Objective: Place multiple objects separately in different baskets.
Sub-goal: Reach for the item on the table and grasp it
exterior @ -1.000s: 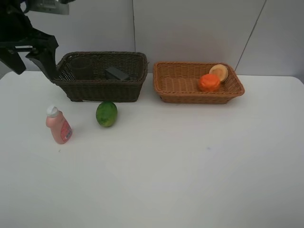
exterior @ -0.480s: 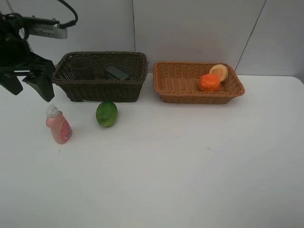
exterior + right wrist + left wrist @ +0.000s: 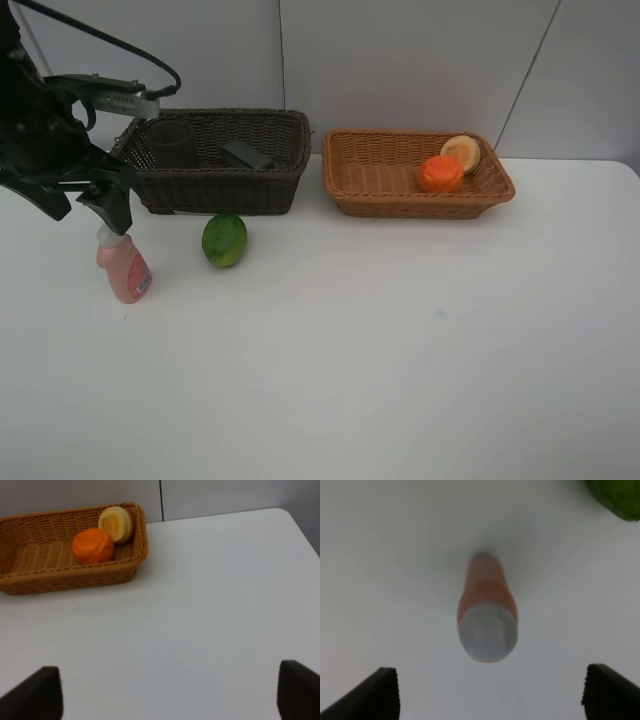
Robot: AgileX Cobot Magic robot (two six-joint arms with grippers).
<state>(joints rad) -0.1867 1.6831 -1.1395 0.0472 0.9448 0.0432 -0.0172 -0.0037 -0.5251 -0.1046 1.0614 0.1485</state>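
**High cam:** left pincer (image 3: 87,208) hangs over the left end of the tabletop (image 3: 400,350), just in front of the left end of the dark basket (image 3: 220,190). Jaws are spread wide with nothing in them. One finger (image 3: 118,212) overlaps the white cap (image 3: 108,237) of the pink bottle (image 3: 126,270) in this view, but is clear of it. The bottle stands on the tabletop, leaning a bit. Green fruit (image 3: 224,240) is on the tabletop just right of the bottle and just in front of the dark basket, clear of both. In the dark basket, the translucent cup (image 3: 172,143) is upright at the left end and the dark box-shaped block (image 3: 246,154) lies near the middle. Tan basket (image 3: 400,205) sits just right of the dark one, with a small gap. In its right end are the orange (image 3: 440,173) and, behind it, the pale peach-like fruit (image 3: 461,152), touching. Right pincer is out of this view.

**Left wrist:** left pincer (image 3: 492,695) is wide open and empty. The pink bottle (image 3: 487,595) is seen from above, blurred, in line with the gap between the fingertips (image 3: 375,695) and clear of both. A slice of the green fruit (image 3: 617,497) shows beyond it.

**Right wrist:** right pincer (image 3: 167,692) is wide open and empty, over bare tabletop (image 3: 210,605). Tan basket (image 3: 75,577) is well ahead, with the orange (image 3: 93,545) and the pale peach-like fruit (image 3: 117,524) touching in one end.
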